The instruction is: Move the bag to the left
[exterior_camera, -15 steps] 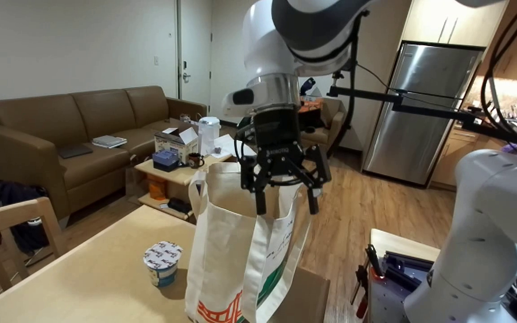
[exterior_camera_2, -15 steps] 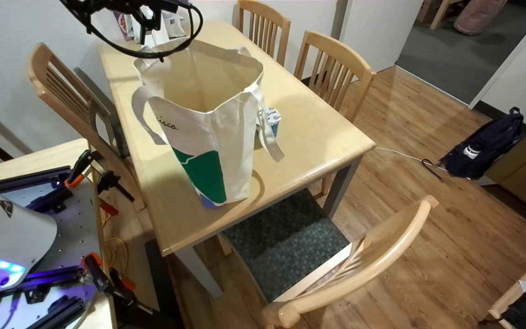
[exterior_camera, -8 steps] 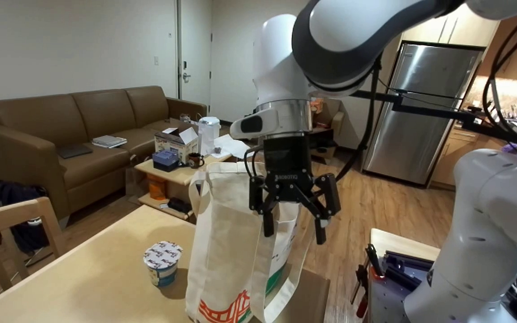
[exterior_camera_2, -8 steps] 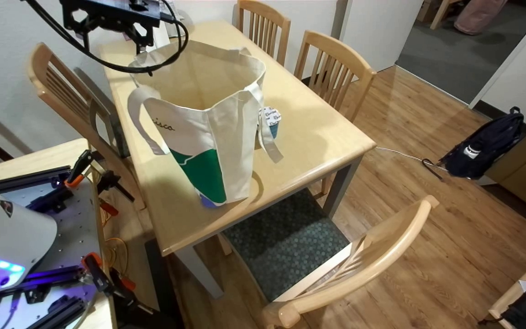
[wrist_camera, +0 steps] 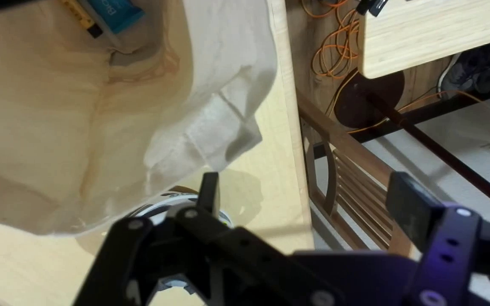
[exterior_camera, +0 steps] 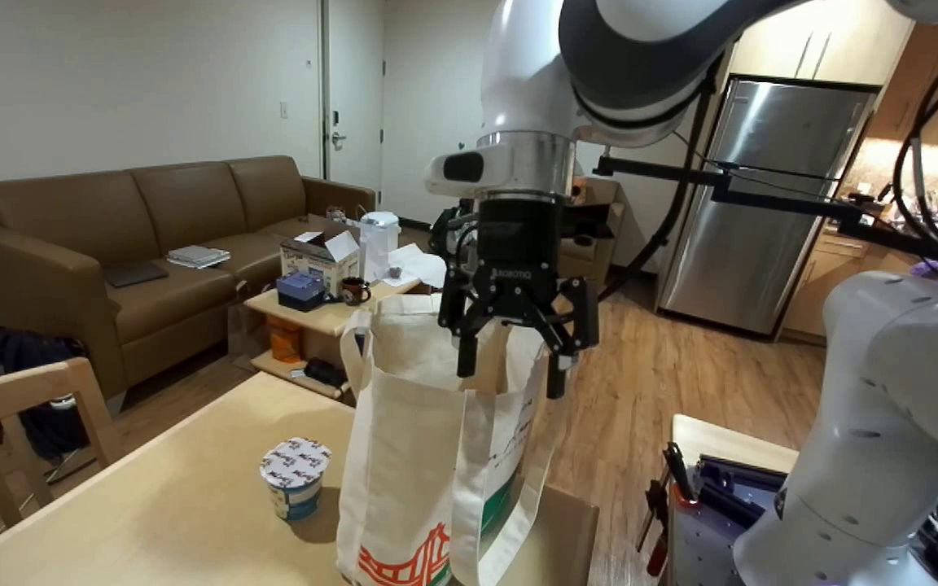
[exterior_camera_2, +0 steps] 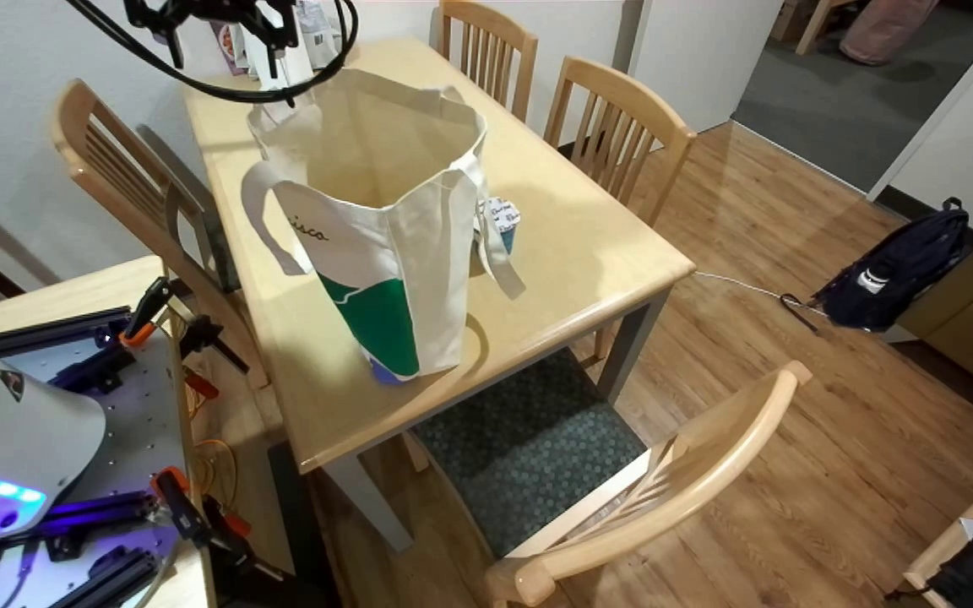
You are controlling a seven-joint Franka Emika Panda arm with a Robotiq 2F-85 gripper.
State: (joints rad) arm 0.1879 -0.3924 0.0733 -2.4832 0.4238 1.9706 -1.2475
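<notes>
The bag (exterior_camera: 404, 456) is cream-white with loop handles and stands upright and open-mouthed on the table. It also shows in an exterior view (exterior_camera_2: 436, 279) with its green print facing out. In the wrist view the bag (wrist_camera: 130, 114) fills the upper left, and a blue packet (wrist_camera: 115, 15) and a yellow stick lie inside. My gripper (exterior_camera: 511, 370) is open and empty, pointing down, above the bag's rim on the robot's side. It shows at the top left in an exterior view (exterior_camera_2: 225, 59). In the wrist view its fingers (wrist_camera: 304, 195) are apart, with one close to the bag's rim corner.
A small patterned cup (exterior_camera: 295, 480) stands on the table (exterior_camera: 176, 488) beside the bag. White packages (exterior_camera_2: 317, 38) stand at the table's far end. Chairs (exterior_camera_2: 132, 177) surround the table. The robot's base stand (exterior_camera_2: 140, 422) is beside it.
My gripper dipped lower beside the bag's rim half a second ago and is now raised again. It stays open. The bag's rim and handle shifted slightly; its base has not moved.
</notes>
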